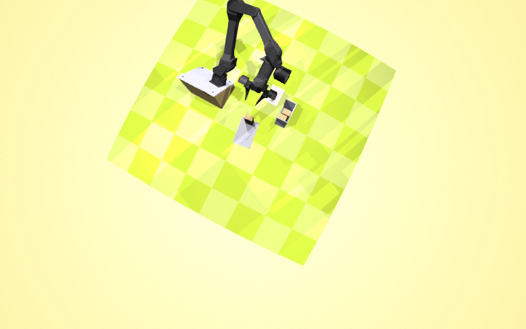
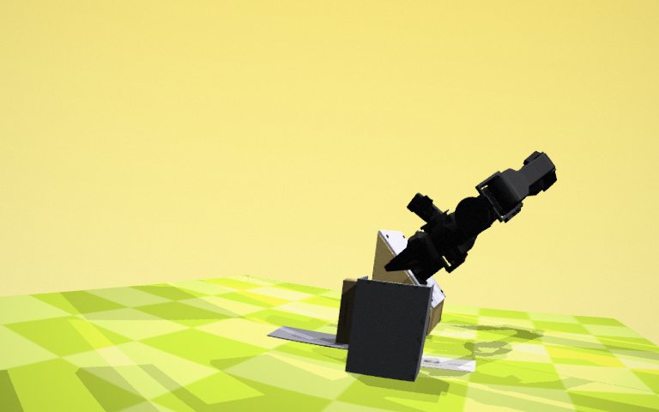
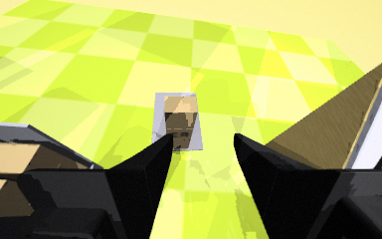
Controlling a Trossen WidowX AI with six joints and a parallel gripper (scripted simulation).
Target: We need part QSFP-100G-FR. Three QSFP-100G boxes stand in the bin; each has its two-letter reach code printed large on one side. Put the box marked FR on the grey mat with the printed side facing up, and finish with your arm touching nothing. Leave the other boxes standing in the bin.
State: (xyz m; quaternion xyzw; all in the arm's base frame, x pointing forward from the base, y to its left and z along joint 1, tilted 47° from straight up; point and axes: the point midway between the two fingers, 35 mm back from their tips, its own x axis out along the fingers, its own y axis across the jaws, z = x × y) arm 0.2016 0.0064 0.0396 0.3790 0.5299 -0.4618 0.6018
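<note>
We find the arm (image 1: 231, 38) (image 2: 515, 189) arched, gripper (image 1: 251, 102) (image 2: 404, 274) (image 3: 203, 138) angled down, part-open, nil held. Wrist cam shows print, partly hidden, on the near side of the upright box (image 1: 248, 119) (image 2: 343, 311) (image 3: 180, 112) on the mat (image 1: 244, 137) (image 2: 301, 334) (image 3: 159, 115); top view doesn't. We can't ID the FR box or its loc. Bin (image 1: 279, 124) (image 2: 389, 330) (image 3: 15, 131): 2 boxes (image 1: 285, 112) (image 3: 17, 156) inside, hidden in ext. view.

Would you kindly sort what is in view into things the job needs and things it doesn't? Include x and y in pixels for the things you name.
Job:
- box standing on the mat (image 1: 248, 120) (image 2: 345, 313) (image 3: 181, 106)
- grey mat (image 1: 243, 136) (image 2: 301, 335) (image 3: 159, 107)
- bin (image 1: 279, 125) (image 2: 386, 330) (image 3: 15, 132)
- two boxes in the bin (image 1: 284, 114) (image 3: 17, 156)
- gripper (image 1: 251, 102) (image 3: 203, 138)

Seemingly not:
- white plate beside the bin (image 1: 278, 92) (image 2: 459, 364)
</note>
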